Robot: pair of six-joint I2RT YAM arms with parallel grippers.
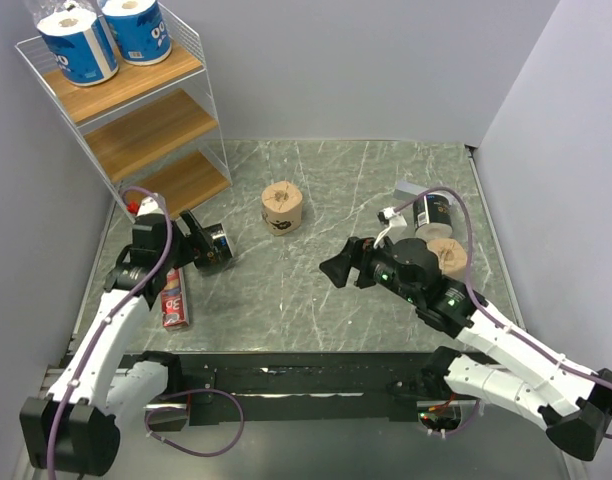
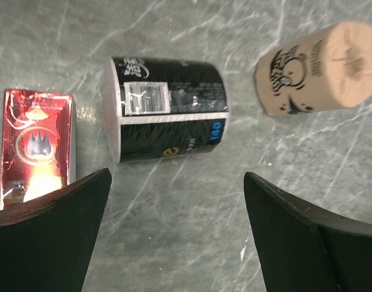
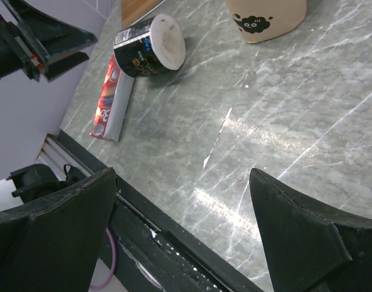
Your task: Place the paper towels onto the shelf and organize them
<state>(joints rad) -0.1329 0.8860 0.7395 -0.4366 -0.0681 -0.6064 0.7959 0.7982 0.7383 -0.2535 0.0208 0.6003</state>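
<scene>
Top external view, status: two of the six paper towels are shelved. The first blue roll (image 1: 78,45) and second blue roll (image 1: 138,30) stand side by side on the top board of the shelf (image 1: 146,125), which occupies the far left corner of the table (image 1: 386,170). The middle and bottom boards carry nothing visible. Four rolls are outstanding, so I judge the task about one third complete.

Outstanding items:
- The left black roll (image 1: 214,250) lies on its side near the table's left edge, in front of the shelf's bottom board.
- The centre tan roll (image 1: 282,208) stands on end towards the middle of the far edge.
- The right black roll (image 1: 433,212) and right tan roll (image 1: 451,255) sit together near the right edge, partly hidden behind the right arm.
- A red box (image 1: 174,298) lies by the left edge, on the near side of the left black roll.

Left gripper (image 2: 177,177): jaws spread wide, nothing held. The left wrist view shows the left black roll straight ahead of the gap, lying crosswise and apart from both fingers. The centre tan roll is farther off to one side.

Right gripper (image 3: 181,176): jaws likewise wide and empty. It hovers over bare table near the middle, towards the near edge, well apart from every roll.

Judgement: the left black roll is the likeliest next pick. The jaws would have to advance to straddle it.
</scene>
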